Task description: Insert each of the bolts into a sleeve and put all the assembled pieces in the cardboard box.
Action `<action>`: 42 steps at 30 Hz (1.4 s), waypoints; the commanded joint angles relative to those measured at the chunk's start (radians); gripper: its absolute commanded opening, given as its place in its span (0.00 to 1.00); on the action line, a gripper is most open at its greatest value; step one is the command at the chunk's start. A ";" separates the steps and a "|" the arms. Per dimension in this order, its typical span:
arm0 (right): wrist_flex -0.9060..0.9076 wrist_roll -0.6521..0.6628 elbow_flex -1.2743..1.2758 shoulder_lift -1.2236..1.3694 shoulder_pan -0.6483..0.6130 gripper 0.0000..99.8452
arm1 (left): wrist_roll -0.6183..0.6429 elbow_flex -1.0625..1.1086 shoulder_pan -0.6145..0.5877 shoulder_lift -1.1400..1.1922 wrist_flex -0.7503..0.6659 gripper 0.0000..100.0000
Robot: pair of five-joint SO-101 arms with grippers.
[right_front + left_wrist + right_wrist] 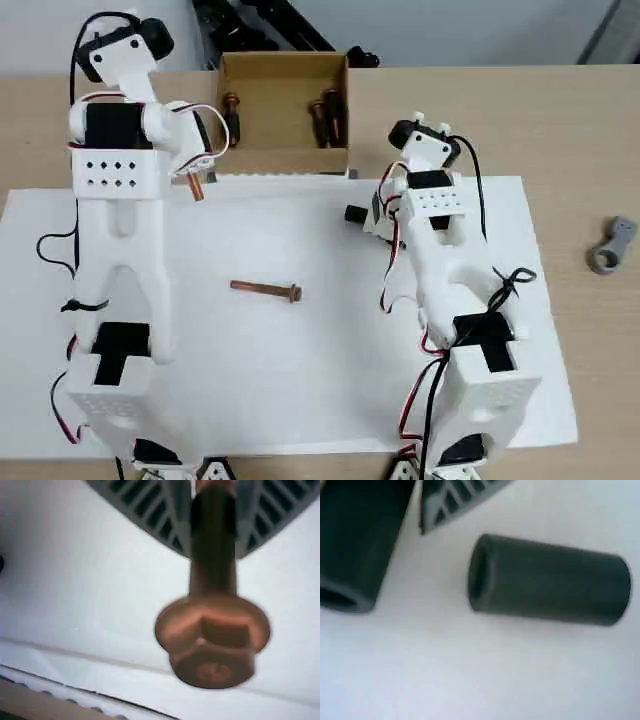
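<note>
The left gripper (pixel 194 176) has its fingers clamped on a copper bolt (pixel 212 635), just beside a near corner of the cardboard box (pixel 285 160). A second bolt (pixel 265 289) lies mid-sheet on the white sheet (pixel 300 380). The right gripper (pixel 368 215) is low beside a black sleeve (pixel 550 580) lying there; whether it holds anything I cannot tell

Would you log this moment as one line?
left gripper: holds bolt | right gripper: by sleeve | loose bolt: on sheet | box: pieces inside

cardboard box (pixel 284 152): at sheet (pixel 300 380) far edge, bolts (pixel 325 115) inside | loose bolt (pixel 266 289): sheet middle | sleeve (pixel 550 582): lying on sheet
</note>
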 commanded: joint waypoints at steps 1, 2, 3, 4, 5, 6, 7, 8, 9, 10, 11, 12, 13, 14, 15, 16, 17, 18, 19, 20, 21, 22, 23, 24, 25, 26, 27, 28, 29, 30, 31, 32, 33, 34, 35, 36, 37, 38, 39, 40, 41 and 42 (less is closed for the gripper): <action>0.008 0.012 0.002 -0.013 0.018 0.14 | -0.008 -0.012 0.002 -0.063 0.009 0.00; 0.021 0.012 0.000 -0.016 0.016 0.14 | -0.008 -0.013 0.002 -0.063 0.009 0.00; 0.031 0.012 -0.002 -0.018 0.013 0.14 | -0.008 -0.013 0.002 -0.063 0.009 0.00; 0.042 0.012 -0.005 -0.019 0.012 0.14 | -0.008 -0.013 0.002 -0.063 0.009 0.00; 0.050 0.012 -0.005 -0.019 0.010 0.13 | -0.008 -0.013 0.002 -0.063 0.008 0.00; 0.058 0.014 -0.005 -0.019 0.007 0.10 | -0.008 -0.013 0.003 -0.063 0.006 0.00; 0.058 0.021 -0.005 -0.019 0.005 0.07 | -0.008 -0.013 0.006 -0.063 0.002 0.00; 0.058 0.040 -0.005 -0.019 0.002 0.03 | -0.008 -0.013 0.006 -0.063 -0.003 0.00; 0.056 0.060 -0.005 -0.019 0.001 0.00 | -0.008 -0.015 0.006 -0.063 -0.005 0.00; 0.056 0.072 -0.005 -0.019 0.001 0.01 | -0.008 -0.015 0.006 -0.064 -0.005 0.00; 0.056 0.075 -0.005 -0.019 0.001 0.02 | -0.008 -0.015 0.006 -0.064 -0.003 0.00; 0.056 0.075 -0.005 -0.021 0.001 0.02 | -0.008 -0.015 0.005 -0.064 -0.003 0.00; 0.056 0.077 -0.005 -0.021 0.002 0.01 | -0.008 -0.015 0.003 -0.064 -0.003 0.00; 0.058 0.077 -0.005 -0.021 0.002 0.00 | -0.008 -0.015 0.002 -0.064 -0.003 0.00; 0.058 0.077 -0.005 -0.024 0.002 0.00 | -0.008 -0.015 0.002 -0.064 -0.003 0.00; 0.059 0.077 -0.005 -0.036 0.001 0.00 | -0.008 -0.015 0.002 -0.064 -0.003 0.00; 0.065 0.077 -0.005 -0.058 0.001 0.00 | -0.008 -0.015 0.005 -0.064 -0.005 0.00; 0.076 0.077 -0.005 -0.088 -0.001 0.00 | -0.012 -0.015 0.008 -0.064 -0.005 0.00; 0.085 0.080 -0.005 -0.124 -0.001 0.00 | -0.026 -0.015 0.009 -0.064 -0.005 0.00; 0.104 0.094 -0.005 -0.163 -0.001 0.00 | -0.035 -0.015 0.009 -0.064 -0.005 0.00; 0.128 0.118 -0.005 -0.205 -0.002 0.00 | -0.040 -0.015 0.003 -0.064 -0.005 0.00; 0.153 0.137 -0.005 -0.248 -0.007 0.00 | -0.037 -0.015 0.000 -0.064 -0.005 0.00; 0.179 0.147 -0.005 -0.294 -0.013 0.00 | -0.037 -0.013 -0.005 -0.064 -0.005 0.00; 0.205 0.155 -0.005 -0.343 -0.019 0.00 | -0.037 -0.013 -0.005 -0.064 -0.005 0.00; 0.231 0.155 -0.005 -0.390 -0.027 0.00 | -0.037 -0.015 0.000 -0.064 -0.005 0.00; 0.255 0.155 -0.005 -0.441 -0.036 0.00 | -0.037 -0.016 0.003 -0.064 -0.005 0.00; 0.275 0.155 -0.005 -0.493 -0.045 0.00 | -0.037 -0.018 0.003 -0.068 -0.005 0.00; 0.297 0.157 -0.005 -0.545 -0.058 0.00 | -0.037 -0.022 0.003 -0.077 0.000 0.00; 0.315 0.157 -0.005 -0.601 -0.070 0.00 | -0.037 -0.021 0.003 -0.091 -0.002 0.00; 0.334 0.157 -0.005 -0.653 -0.084 0.00 | -0.037 -0.019 0.003 -0.104 -0.005 0.00; 0.352 0.163 -0.003 -0.708 -0.097 0.00 | -0.037 -0.019 0.002 -0.117 -0.005 0.00; 0.371 0.181 -0.003 -0.762 -0.111 0.00 | -0.038 -0.019 0.002 -0.129 -0.005 0.00; 0.383 0.203 0.000 -0.819 -0.124 0.00 | -0.038 -0.019 0.000 -0.138 -0.005 0.00; 0.394 0.221 0.000 -0.874 -0.137 0.00 | -0.038 -0.019 -0.002 -0.144 -0.005 0.00; 0.398 0.233 0.000 -0.929 -0.148 0.00 | -0.038 -0.019 -0.003 -0.152 -0.005 0.00; 0.398 0.244 0.002 -0.984 -0.156 0.00 | -0.040 -0.019 -0.003 -0.157 -0.005 0.00; 0.397 0.255 0.002 -1.038 -0.160 0.00 | -0.040 -0.019 -0.003 -0.163 -0.003 0.00; 0.394 0.265 0.002 -1.087 -0.165 0.00 | -0.040 -0.021 0.000 -0.172 0.000 0.00; 0.392 0.276 0.002 -1.135 -0.168 0.00 | -0.040 -0.021 0.002 -0.183 0.000 0.00; 0.392 0.287 0.003 -1.176 -0.168 0.00 | -0.040 -0.022 0.003 -0.195 0.000 0.00; 0.392 0.290 0.008 -1.218 -0.168 0.00 | -0.038 -0.022 0.005 -0.210 -0.002 0.00; 0.390 0.296 0.025 -1.257 -0.168 0.00 | -0.037 -0.024 0.012 -0.227 -0.003 0.00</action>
